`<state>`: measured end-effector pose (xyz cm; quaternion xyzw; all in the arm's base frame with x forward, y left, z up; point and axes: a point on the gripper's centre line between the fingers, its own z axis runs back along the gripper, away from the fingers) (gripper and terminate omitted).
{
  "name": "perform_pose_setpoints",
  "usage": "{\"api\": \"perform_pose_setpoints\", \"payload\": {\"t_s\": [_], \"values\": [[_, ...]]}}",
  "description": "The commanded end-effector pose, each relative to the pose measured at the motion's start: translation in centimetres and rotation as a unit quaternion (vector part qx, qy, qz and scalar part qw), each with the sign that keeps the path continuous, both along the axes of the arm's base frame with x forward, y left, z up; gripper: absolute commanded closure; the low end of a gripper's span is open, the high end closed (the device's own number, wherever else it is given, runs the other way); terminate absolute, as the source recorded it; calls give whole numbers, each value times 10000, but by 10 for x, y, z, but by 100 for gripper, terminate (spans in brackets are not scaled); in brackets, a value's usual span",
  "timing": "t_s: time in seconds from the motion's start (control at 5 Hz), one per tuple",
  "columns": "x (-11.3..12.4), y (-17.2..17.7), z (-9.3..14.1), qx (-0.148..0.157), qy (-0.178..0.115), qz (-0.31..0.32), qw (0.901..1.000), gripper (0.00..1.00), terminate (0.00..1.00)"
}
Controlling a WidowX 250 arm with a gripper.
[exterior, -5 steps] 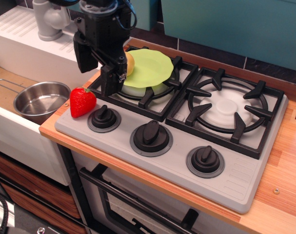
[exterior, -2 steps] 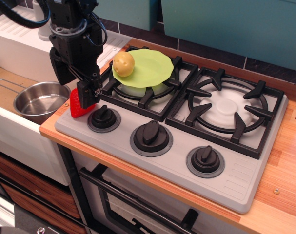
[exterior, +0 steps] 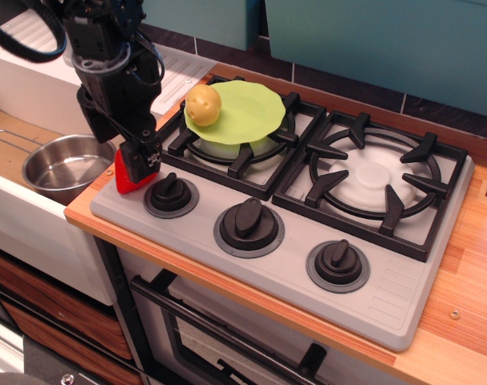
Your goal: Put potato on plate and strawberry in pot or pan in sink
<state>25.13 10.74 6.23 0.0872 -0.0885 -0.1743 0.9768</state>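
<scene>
The yellowish potato (exterior: 203,104) lies on the left edge of the lime-green plate (exterior: 247,112), which rests on the left burner. The red strawberry (exterior: 123,178) sits on the stove's front left corner, next to the leftmost knob. My gripper (exterior: 135,164) is lowered onto the strawberry with its jaws open around it. One black finger (exterior: 144,156) covers the strawberry's right side, and the other is in view, up and left of it. The steel pot (exterior: 62,164) stands empty in the sink (exterior: 6,136), just left of the gripper.
Three black knobs (exterior: 249,220) line the stove front. The right burner grate (exterior: 374,180) is bare. A grey tap (exterior: 62,32) and a ribbed drainboard stand behind the sink. A wooden counter edge (exterior: 87,216) separates stove and sink.
The gripper left the potato on the plate, swung left and forward, and came down over the strawberry. The strawberry and the pot have not moved.
</scene>
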Motion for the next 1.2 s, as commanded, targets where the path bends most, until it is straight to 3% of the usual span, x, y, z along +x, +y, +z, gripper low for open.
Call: {"api": "perform_pose_setpoints", "payload": {"t_s": [0.0, 0.4, 1.0], "values": [[11, 9, 1, 85, -350, -283, 9990, 0, 0], [10, 8, 2, 62, -357, -300, 9989, 0, 0], [17, 2, -16, -135, -604, -422, 9972, 0, 0]]}}
